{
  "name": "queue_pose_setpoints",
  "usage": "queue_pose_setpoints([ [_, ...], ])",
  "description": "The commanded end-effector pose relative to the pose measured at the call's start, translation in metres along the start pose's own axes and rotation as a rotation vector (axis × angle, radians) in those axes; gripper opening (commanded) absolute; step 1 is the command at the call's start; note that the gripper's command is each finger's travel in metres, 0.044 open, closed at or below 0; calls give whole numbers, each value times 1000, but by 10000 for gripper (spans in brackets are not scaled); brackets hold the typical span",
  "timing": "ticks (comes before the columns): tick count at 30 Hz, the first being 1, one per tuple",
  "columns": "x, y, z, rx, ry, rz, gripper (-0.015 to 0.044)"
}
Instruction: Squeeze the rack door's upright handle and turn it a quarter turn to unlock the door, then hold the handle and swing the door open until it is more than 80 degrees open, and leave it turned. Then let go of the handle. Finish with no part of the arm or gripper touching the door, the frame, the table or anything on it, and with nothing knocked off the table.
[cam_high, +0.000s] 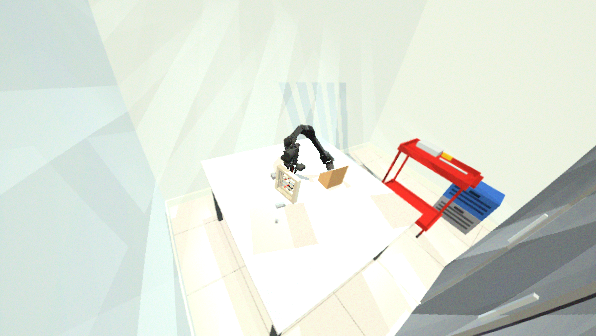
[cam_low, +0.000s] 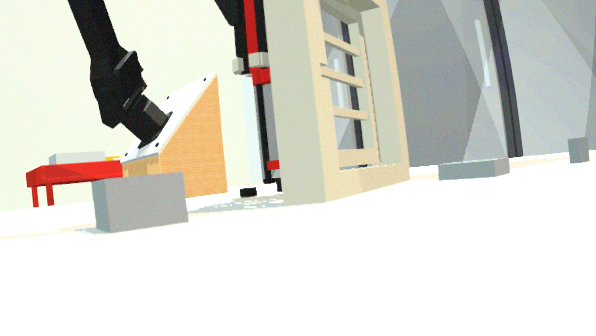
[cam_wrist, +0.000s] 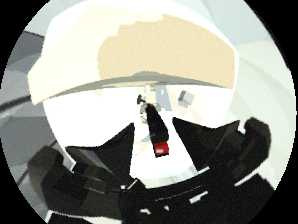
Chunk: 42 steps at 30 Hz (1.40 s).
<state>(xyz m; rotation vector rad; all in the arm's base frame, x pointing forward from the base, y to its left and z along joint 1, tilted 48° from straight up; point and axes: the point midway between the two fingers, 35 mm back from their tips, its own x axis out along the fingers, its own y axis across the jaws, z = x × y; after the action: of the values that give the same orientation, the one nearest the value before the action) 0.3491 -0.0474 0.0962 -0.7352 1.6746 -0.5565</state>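
The pale beige rack frame (cam_high: 295, 194) (cam_low: 300, 100) stands upright on the white table (cam_high: 340, 240) (cam_low: 300, 280). Slats (cam_low: 350, 114) show in its opening; the door's angle cannot be told. The upright handle (cam_low: 251, 30) (cam_wrist: 157, 125), black with red parts, is beside the frame's left side in the exterior view. My black gripper (cam_wrist: 154, 122) is open. In the wrist view the handle appears in the gap between the fingertips, with white gaps on both sides; its depth cannot be told. The gripper is mostly above the exterior view, and the frame hides part of that area.
The arm's base is mounted on a wooden wedge (cam_high: 332, 177) (cam_low: 197, 155). A grey block (cam_low: 145, 200) is before the wedge. A flat grey block (cam_high: 280, 205) (cam_low: 472, 169) and a small block (cam_high: 276, 221) (cam_low: 579, 150) lie on the frame's other side. A red cart (cam_high: 440, 162) stands beyond the table.
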Motion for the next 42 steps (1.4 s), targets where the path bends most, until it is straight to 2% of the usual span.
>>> queue_pose_setpoints([
  [1, 0, 1, 0, -168, 0, 1, 288],
  [30, 0, 1, 0, -1605, -1, 1, 288],
  [36, 0, 1, 0, -1678, -1, 1, 288],
  [42, 0, 1, 0, -1678, -1, 1, 131],
])
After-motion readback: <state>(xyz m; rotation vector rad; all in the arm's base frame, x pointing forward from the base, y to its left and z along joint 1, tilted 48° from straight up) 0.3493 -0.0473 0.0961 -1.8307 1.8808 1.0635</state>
